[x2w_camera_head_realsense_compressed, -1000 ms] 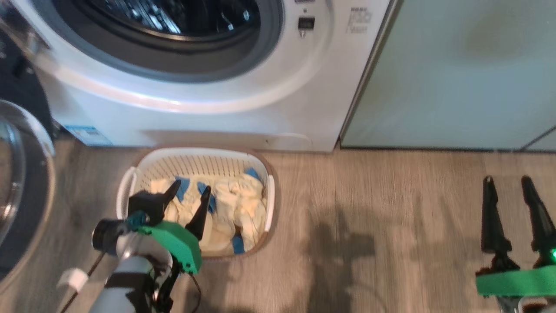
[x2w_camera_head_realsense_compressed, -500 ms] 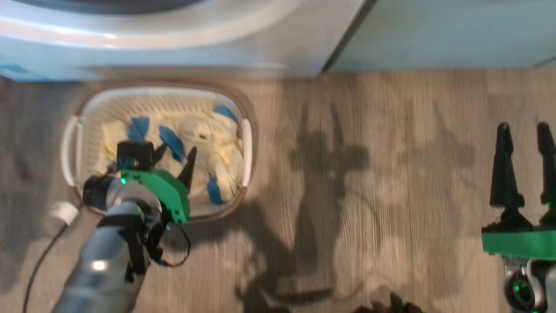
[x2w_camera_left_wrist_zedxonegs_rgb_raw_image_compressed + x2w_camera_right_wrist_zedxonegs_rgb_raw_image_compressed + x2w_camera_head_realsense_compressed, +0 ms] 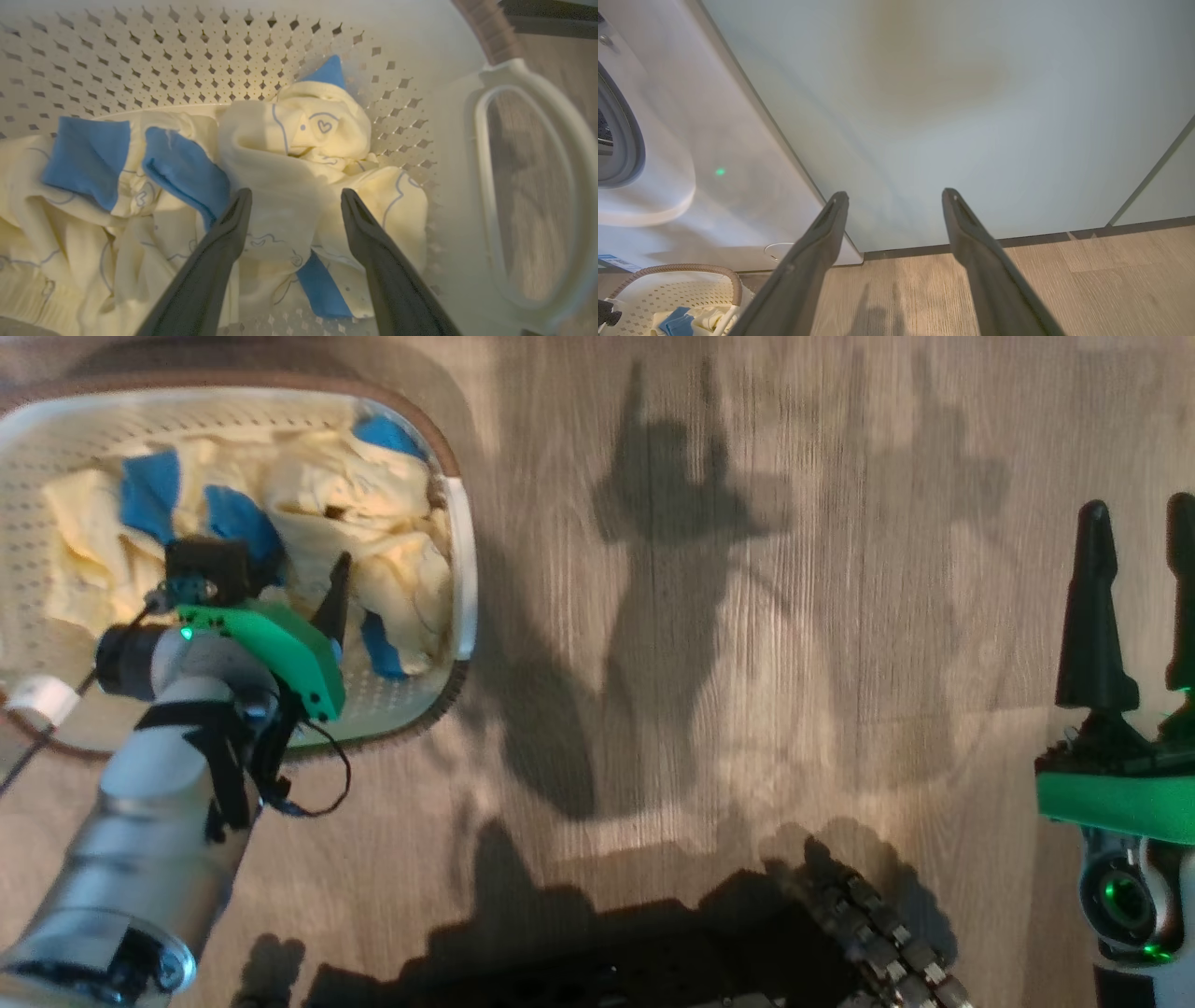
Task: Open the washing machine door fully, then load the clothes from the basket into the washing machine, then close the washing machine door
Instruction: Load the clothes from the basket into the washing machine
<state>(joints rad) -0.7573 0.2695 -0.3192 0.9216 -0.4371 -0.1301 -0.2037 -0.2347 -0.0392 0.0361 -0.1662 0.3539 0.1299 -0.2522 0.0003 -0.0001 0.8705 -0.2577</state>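
Over at the far left of the head view, the basket (image 3: 462, 551) sits on the wooden floor (image 3: 747, 663) with the clothes (image 3: 373, 504) heaped inside, pale yellow with blue patches. Just above the heap hangs the left gripper (image 3: 295, 195), fingers spread wide and holding nothing. In the left wrist view a raised cream fold lies between the two tips. The step in hand looks like the first pick of the load. To do it well, sink straight down so the fingers pass either side of that fold, deep enough to catch more than one layer, then close firmly, since thin fabric slips from a shallow pinch. Lift high before swinging: a trailing sleeve could snag on the perforated wall or the white side handle (image 3: 523, 186) just right of the fingers, and drag the light basket along. Further right the floor carries shadows, with the robot's dark base (image 3: 653, 971) at the bottom edge. Far right, the right gripper (image 3: 1137, 509) hangs well apart from the basket, fingers parted and empty, pointing toward the pale green cabinet panel (image 3: 948, 93). The washing machine (image 3: 668, 140) stands left of that panel, just behind the basket, its grey-ringed opening uncovered at that view's edge
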